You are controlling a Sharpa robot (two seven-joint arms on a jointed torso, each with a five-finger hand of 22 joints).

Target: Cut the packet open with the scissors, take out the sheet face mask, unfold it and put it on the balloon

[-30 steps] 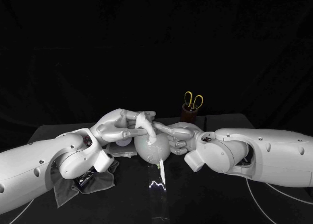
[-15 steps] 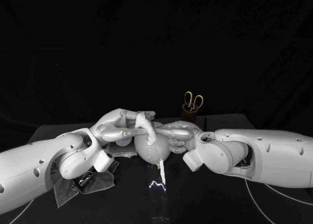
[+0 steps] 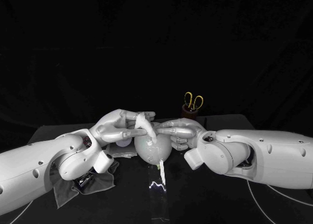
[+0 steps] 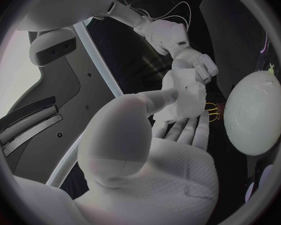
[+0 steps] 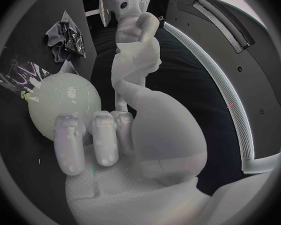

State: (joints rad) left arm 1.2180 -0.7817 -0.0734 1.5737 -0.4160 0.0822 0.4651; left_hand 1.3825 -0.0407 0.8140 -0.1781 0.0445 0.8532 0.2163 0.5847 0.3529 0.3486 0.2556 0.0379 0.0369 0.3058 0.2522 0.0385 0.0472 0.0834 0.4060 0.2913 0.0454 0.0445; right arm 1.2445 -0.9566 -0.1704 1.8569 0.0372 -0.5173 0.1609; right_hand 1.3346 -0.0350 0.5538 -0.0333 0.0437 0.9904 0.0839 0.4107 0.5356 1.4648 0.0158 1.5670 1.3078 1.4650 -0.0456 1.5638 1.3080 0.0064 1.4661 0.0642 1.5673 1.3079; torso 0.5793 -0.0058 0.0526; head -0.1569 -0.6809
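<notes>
White mask (image 3: 145, 127) part-hidden betw. L hand (image 3: 119, 127), R hand (image 3: 175, 133)

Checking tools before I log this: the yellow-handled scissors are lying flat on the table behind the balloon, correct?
No. The yellow-handled scissors stand upright, handles up, in a dark cup behind the balloon; the head view shows it.

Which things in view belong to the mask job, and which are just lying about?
Job: balloon; sheet mask, pinched by the left hand; scissors; dark packet.
Lying about: grey cloth under the packet; brown holder with the scissors; shiny clear film before the balloon.
</notes>
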